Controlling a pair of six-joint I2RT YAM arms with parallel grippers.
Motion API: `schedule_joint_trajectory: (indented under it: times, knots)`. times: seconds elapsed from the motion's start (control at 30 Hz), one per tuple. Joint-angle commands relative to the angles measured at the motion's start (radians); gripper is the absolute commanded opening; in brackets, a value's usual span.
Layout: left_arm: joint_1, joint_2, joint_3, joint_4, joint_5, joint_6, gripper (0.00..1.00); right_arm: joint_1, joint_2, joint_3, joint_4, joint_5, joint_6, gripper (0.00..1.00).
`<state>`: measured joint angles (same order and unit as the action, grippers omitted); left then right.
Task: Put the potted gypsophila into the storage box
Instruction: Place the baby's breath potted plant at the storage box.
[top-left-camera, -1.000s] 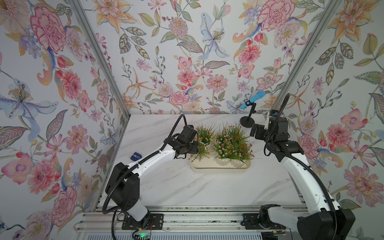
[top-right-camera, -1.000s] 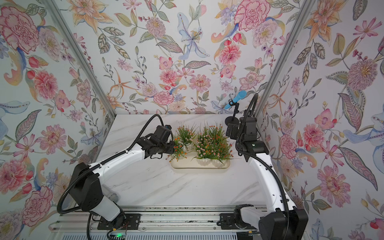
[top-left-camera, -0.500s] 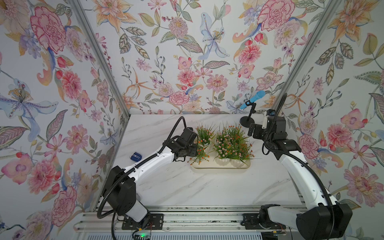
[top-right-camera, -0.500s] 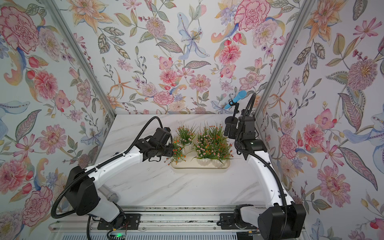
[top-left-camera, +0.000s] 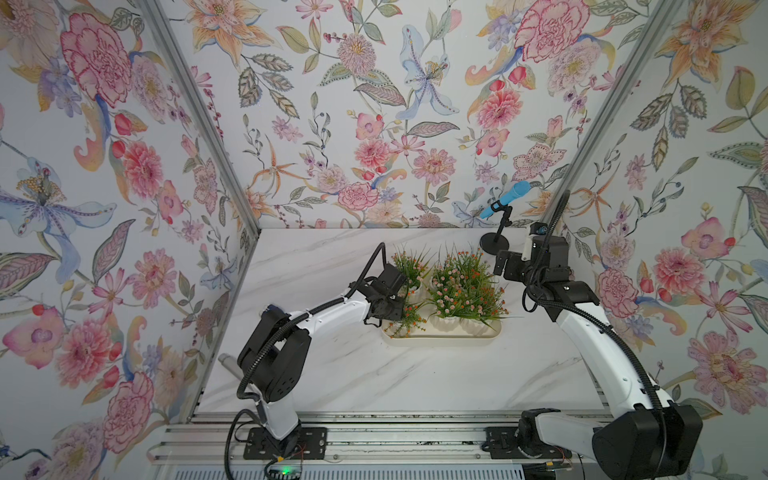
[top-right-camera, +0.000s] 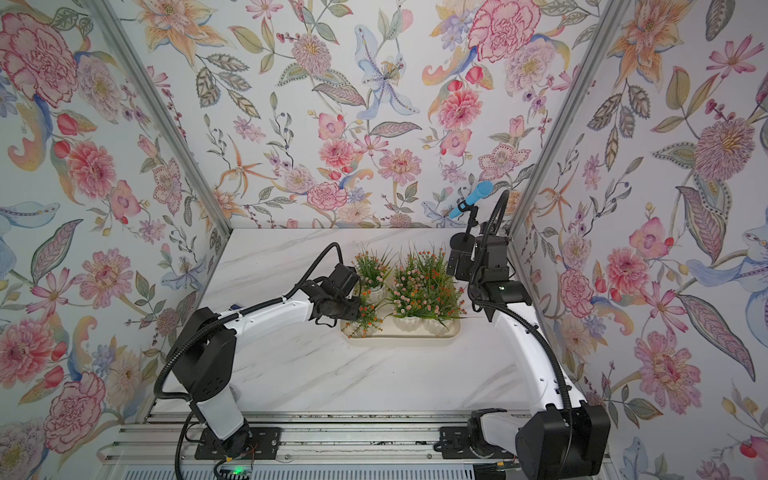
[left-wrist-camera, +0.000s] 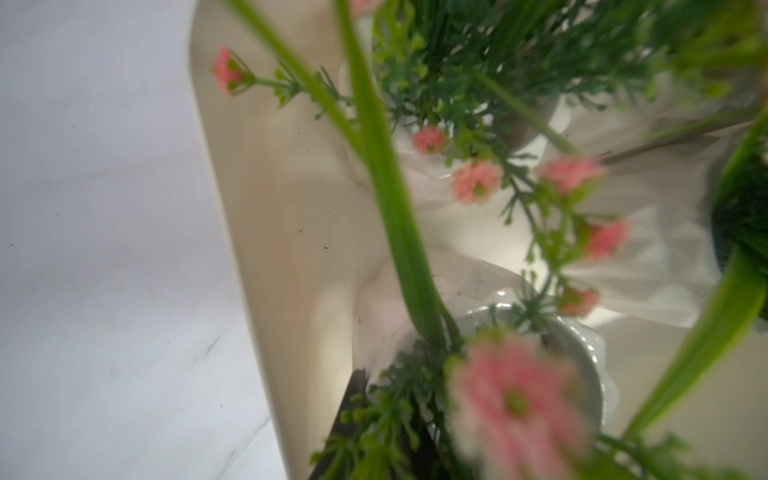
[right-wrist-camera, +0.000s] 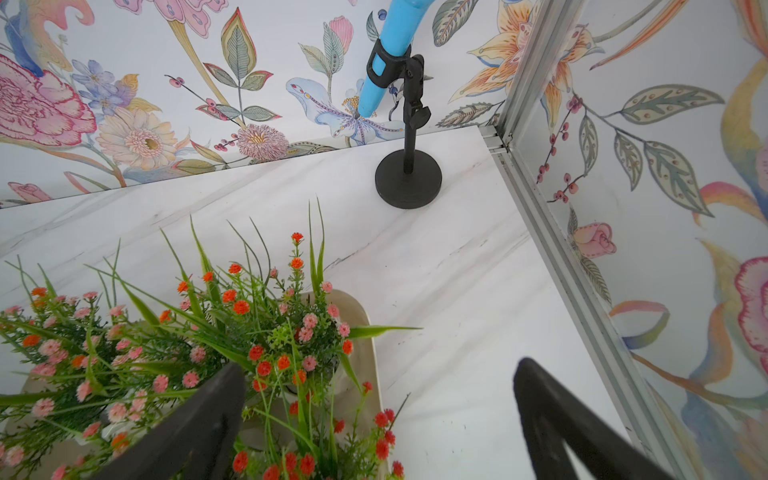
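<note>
Marble-veined desk (top-left-camera: 374, 374) between flowered walls carries the storage box (top-left-camera: 440, 335), crowded with upright potted gypsophila (top-left-camera: 465, 286). Over the last second the left hand (top-left-camera: 388, 309) has moved from beside the box's left end down toward its near-left corner, bringing one red-bloomed plant (top-left-camera: 406, 319) with it. That plant now leans outward, its sprigs spilling over the rim. The hand is clenched on it, and the left wrist view shows its white pot (left-wrist-camera: 582, 365) over the box floor (whether the base already rests there I cannot tell). The right hand (right-wrist-camera: 380, 374) is spread wide and empty. It hovers by the far-right end of the box near the microphone stand (top-left-camera: 492, 243), having edged slightly closer to the blooms. No pot stands on the bare desk in both top views, so this reads as the final placement: straighten the pot, let go, then withdraw without dragging the sprigs.
</note>
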<state>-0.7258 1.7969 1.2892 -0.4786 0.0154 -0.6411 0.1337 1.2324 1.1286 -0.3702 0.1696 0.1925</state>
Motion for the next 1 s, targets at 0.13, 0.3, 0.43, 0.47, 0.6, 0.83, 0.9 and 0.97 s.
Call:
schedule_joint_trajectory:
  times: [0.13,0.3,0.43,0.47,0.6,0.83,0.9,0.97]
  knots:
    - [-0.007,0.046,0.070,0.002,0.003,-0.010,0.10,-0.010,0.002,-0.048,0.038,-0.035,0.043,1.00]
    - [-0.008,0.036,0.091,-0.024,-0.013,-0.004,0.28,-0.013,0.002,-0.061,0.048,-0.031,0.051,1.00]
    - [-0.002,0.021,0.135,-0.055,-0.055,0.031,0.33,-0.017,0.009,-0.059,0.047,-0.027,0.054,1.00]
    - [0.001,0.021,0.155,-0.067,-0.063,0.039,0.34,-0.017,0.010,-0.059,0.047,-0.027,0.056,1.00]
    - [0.013,0.005,0.227,-0.102,-0.103,0.081,0.39,-0.020,0.015,-0.062,0.050,-0.020,0.078,1.00]
    - [0.068,-0.051,0.281,-0.075,-0.128,0.139,0.58,-0.020,0.012,-0.066,0.050,0.021,0.102,1.00]
    - [0.090,-0.071,0.274,-0.028,-0.114,0.142,0.61,-0.020,0.002,-0.080,0.050,0.037,0.124,1.00]
    - [0.111,-0.094,0.270,0.015,-0.102,0.151,0.64,-0.020,-0.009,-0.091,0.051,0.051,0.153,1.00]
